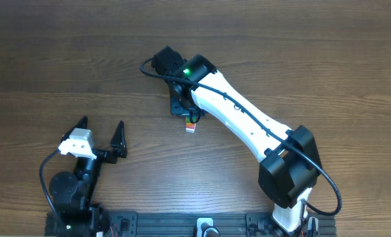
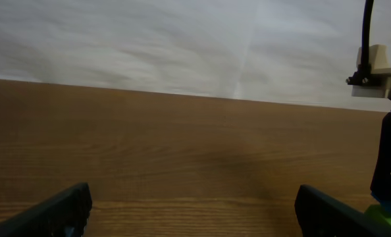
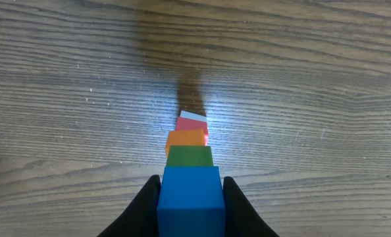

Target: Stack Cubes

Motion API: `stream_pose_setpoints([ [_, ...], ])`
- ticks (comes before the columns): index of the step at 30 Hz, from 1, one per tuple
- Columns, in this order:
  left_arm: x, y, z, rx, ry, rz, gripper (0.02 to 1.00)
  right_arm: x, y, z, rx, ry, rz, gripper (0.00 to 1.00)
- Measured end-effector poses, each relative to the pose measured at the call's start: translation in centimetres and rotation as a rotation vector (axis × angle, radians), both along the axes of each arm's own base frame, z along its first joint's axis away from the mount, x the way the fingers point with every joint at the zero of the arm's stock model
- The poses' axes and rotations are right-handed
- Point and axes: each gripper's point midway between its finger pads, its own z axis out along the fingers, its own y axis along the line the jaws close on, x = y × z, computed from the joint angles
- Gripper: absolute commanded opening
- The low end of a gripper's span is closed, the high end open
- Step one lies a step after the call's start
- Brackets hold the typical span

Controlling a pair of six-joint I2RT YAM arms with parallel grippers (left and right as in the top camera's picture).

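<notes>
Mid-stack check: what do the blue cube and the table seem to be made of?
The blue cube: probably painted wood or hard plastic; matte, even colour, crisp edges, no visible grain. The table: wood or wood-look laminate, I cannot tell which; brown with long grain lines and a slight sheen where light glares.

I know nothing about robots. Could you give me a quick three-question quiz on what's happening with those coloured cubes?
1. True or false: the left gripper is open and holds nothing.
2. Which cube does the right gripper hold? A yellow, B blue cube, C purple.
3. Fill in: the cube just beneath the blue one is ___.
Key: 1 true; 2 B; 3 green cube.
</notes>
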Motion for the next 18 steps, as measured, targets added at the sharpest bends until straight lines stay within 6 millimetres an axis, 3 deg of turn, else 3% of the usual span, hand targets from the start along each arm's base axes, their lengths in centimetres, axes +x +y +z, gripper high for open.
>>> stream_pose_setpoints([
  [18, 0.00, 0.00, 0.00, 0.000, 0.000, 0.000, 1.000, -0.24, -0.12, -0.49, -0.007, 0.008, -0.002, 0.009],
])
